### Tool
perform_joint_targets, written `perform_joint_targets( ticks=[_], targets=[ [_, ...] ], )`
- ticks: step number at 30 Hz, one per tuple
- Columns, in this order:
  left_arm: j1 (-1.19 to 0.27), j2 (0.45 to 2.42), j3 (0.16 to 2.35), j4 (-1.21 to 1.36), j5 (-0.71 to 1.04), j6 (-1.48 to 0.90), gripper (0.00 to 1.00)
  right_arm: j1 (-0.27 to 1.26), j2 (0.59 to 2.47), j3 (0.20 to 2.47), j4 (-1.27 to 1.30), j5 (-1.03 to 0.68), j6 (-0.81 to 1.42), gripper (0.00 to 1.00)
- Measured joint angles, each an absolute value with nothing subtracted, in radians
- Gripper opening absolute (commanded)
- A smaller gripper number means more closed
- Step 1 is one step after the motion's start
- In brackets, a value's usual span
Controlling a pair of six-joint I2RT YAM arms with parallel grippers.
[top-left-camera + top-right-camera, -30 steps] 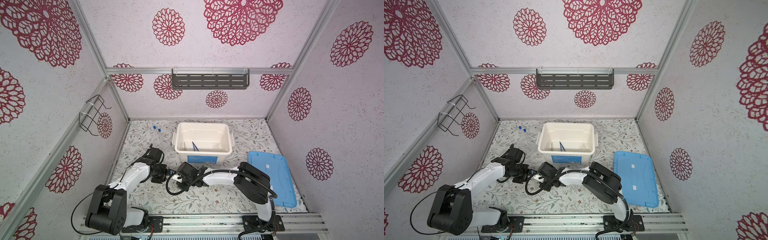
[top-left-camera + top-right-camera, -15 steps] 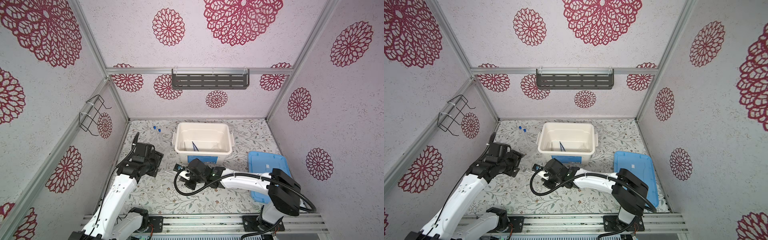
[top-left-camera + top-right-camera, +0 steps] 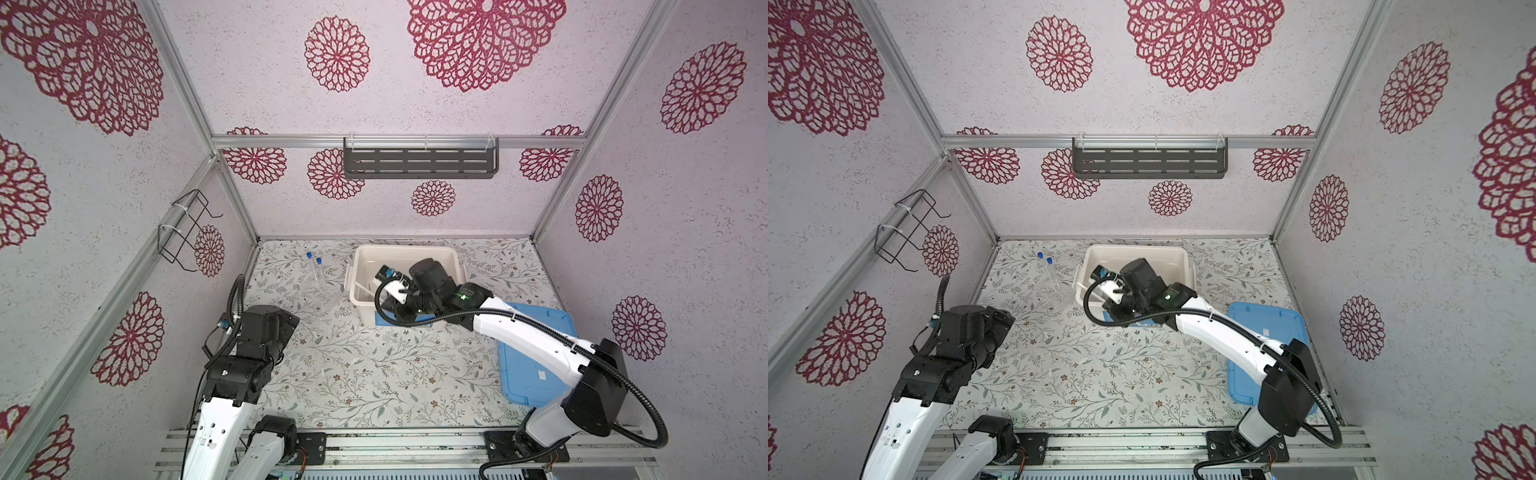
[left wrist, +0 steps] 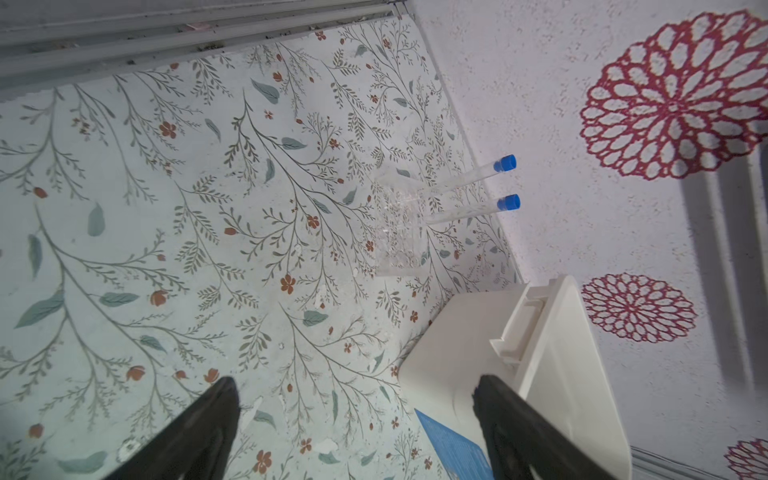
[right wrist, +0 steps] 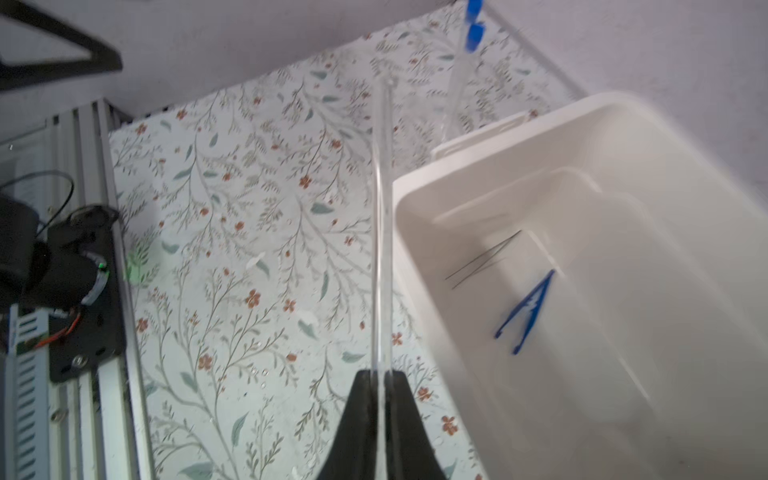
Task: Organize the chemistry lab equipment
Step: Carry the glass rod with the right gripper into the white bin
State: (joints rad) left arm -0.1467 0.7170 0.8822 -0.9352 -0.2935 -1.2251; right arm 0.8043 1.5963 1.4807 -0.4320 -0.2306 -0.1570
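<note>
Right wrist view: thin white stick (image 5: pixel 381 228) between right hand's (image 5: pixel 381 374) closed fingertips (image 5: pixel 363 388), beside white tub (image 5: pixel 623 137).

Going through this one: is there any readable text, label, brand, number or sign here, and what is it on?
No text can be read in any view.
Blue label on the tub front: any print too small to read, partly hidden by the right arm in both top views.
White sticker on the lid: too small to tell if it carries print.
</note>
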Motion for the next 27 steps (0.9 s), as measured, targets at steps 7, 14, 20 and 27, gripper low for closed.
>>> perform_joint_targets(
  ticks=[7, 14, 20, 27],
  targets=[
    [-0.145, 0.624, 0.857, -0.961, -0.346, -1.204, 0.88, 0.706, 1.811, 1.780, -0.562, -0.198, -0.148, 0.04],
    [-0.142, 0.617, 0.841, -0.963, -0.363, -1.185, 0.87, 0.688, 1.983, 1.897, -0.706, -0.084, -0.169, 0.05],
    [-0.140, 0.655, 0.835, -0.955, -0.357, -1.155, 0.88, 0.683, 2.056, 1.924, -0.760, -0.019, -0.239, 0.05],
    [-0.116, 0.682, 0.835, -0.955, -0.341, -1.125, 0.89, 0.652, 2.083, 1.922, -0.733, -0.067, -0.327, 0.06]
  ],
)
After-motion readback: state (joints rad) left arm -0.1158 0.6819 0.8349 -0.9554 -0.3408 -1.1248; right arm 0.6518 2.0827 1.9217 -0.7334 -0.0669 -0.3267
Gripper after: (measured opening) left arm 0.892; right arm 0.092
